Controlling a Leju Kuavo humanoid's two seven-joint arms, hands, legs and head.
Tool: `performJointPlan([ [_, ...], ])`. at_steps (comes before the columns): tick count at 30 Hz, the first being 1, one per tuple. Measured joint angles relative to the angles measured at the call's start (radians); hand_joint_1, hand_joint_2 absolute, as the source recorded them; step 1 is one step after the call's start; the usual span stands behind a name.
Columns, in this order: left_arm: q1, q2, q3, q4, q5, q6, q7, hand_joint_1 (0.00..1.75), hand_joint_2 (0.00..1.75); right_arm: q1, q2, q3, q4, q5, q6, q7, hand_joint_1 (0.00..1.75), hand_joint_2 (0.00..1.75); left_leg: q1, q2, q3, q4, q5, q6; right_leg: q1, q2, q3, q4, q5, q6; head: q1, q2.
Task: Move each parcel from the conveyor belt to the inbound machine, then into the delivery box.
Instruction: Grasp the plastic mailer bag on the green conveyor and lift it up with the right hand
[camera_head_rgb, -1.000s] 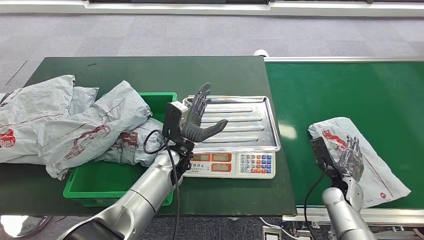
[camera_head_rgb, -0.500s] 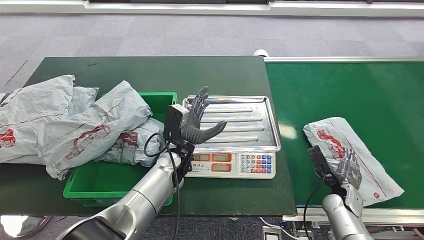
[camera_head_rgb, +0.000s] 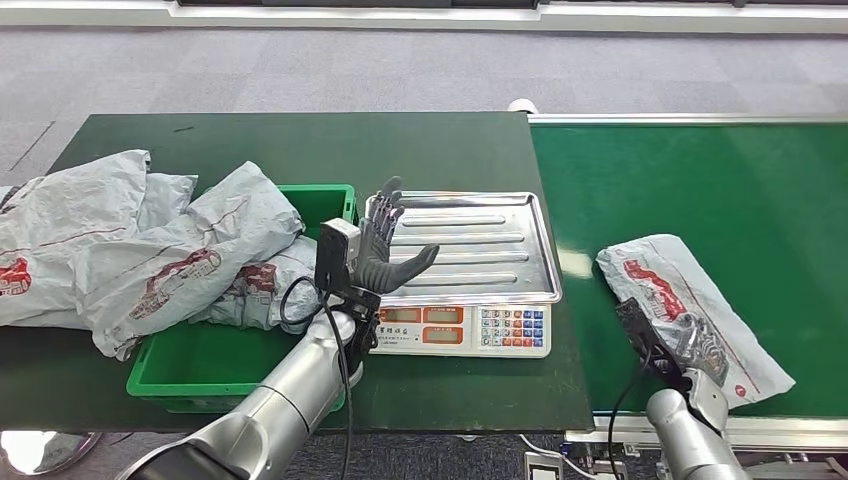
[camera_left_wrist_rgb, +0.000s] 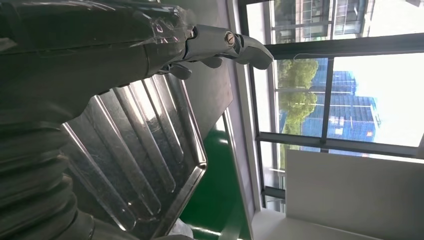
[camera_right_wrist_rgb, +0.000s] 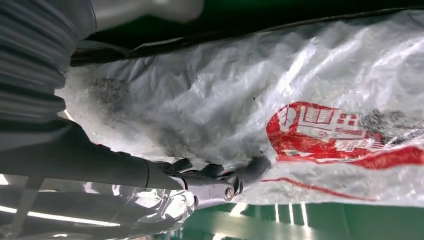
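On the conveyor belt (camera_head_rgb: 700, 170), a soft, crinkled parcel (camera_head_rgb: 690, 310) is lying flat, likely light and slippery; the right hand (camera_head_rgb: 695, 345) is resting spread on its near edge, gripping nothing, where gathering a fold seems best.

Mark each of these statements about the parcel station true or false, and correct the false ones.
1. A parcel lies on the green conveyor belt. True.
2. The scale's steel tray carries a parcel. False: the tray is bare.
3. The left hand is open beside the tray's edge, holding nothing. True.
4. The green box stands on the conveyor belt. False: it stands on the dark table, left of the scale.
5. The right hand is at the parcel on the belt. True.
6. The parcels piled at the box are brown cartons. False: they are grey bags with red print.
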Motion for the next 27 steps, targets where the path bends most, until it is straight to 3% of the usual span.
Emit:
performJointPlan([
  [9, 0.033, 0.007, 0.061, -0.052, -0.032, 0.002, -0.001, 0.0, 1.75, -0.057, 0.0, -0.017, 0.054, 0.029, 0.021, -0.009, 1.75, 1.75, 0.0, 0.0, 0.0, 0.0, 0.0, 0.0, 0.0, 0.0, 0.0, 0.0, 0.0, 0.0, 0.0, 0.0],
  [22, 0.036, 0.01, 0.08, -0.058, -0.075, 0.016, -0.001, 0.0, 1.75, -0.094, 0.006, -0.019, 0.086, 0.033, -0.003, -0.039, 1.75, 1.75, 0.0, 0.0, 0.0, 0.0, 0.0, 0.0, 0.0, 0.0, 0.0, 0.0, 0.0, 0.0, 0.0, 0.0],
  [27, 0.039, 0.01, 0.08, -0.063, -0.112, 0.054, -0.001, 0.0, 1.75, -0.098, 0.01, -0.021, 0.089, 0.011, -0.08, -0.111, 1.75, 1.75, 0.0, 0.0, 0.0, 0.0, 0.0, 0.0, 0.0, 0.0, 0.0, 0.0, 0.0, 0.0, 0.0, 0.0],
])
